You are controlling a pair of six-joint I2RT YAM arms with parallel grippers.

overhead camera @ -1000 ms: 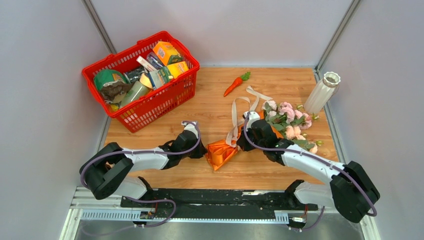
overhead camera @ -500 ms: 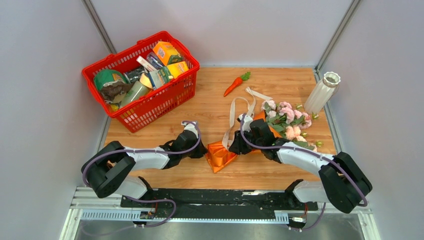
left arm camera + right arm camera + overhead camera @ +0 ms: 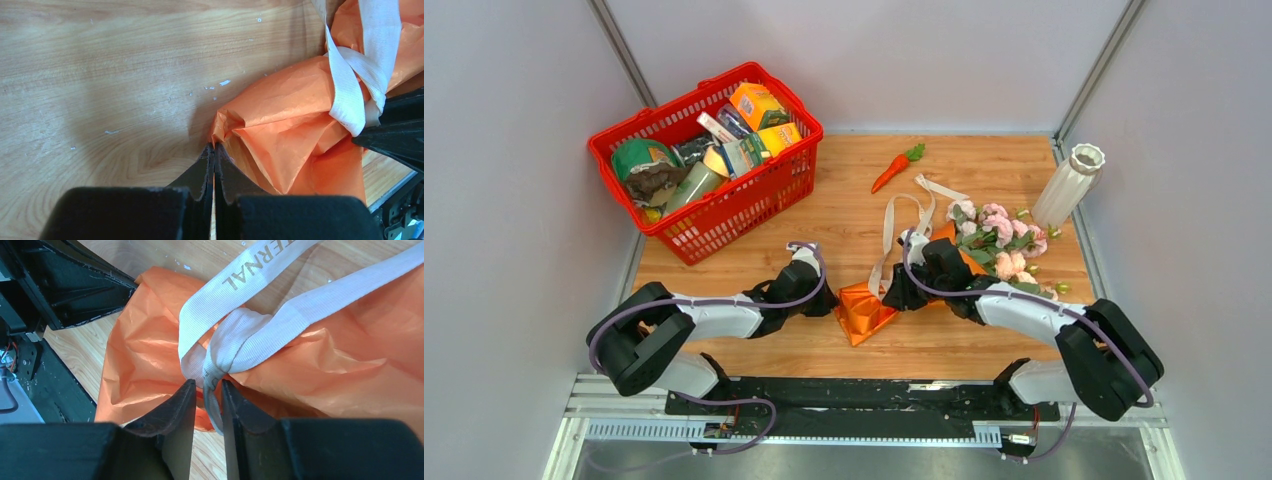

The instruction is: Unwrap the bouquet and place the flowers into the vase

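Red basket (image 3: pixel 749 205) of groceries (image 3: pixel 749 150); white vase (image 3: pixel 1067 190)

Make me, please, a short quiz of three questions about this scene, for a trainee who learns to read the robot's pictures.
1. True or false: the vase stands upright with none of the flowers in it.
2. The left gripper is: A) open and empty; B) shut on the orange wrapping paper; C) out of view.
3. What passes between the parted jaws of the right gripper?
Key: 1 true; 2 B; 3 the cream ribbon, near its knot.
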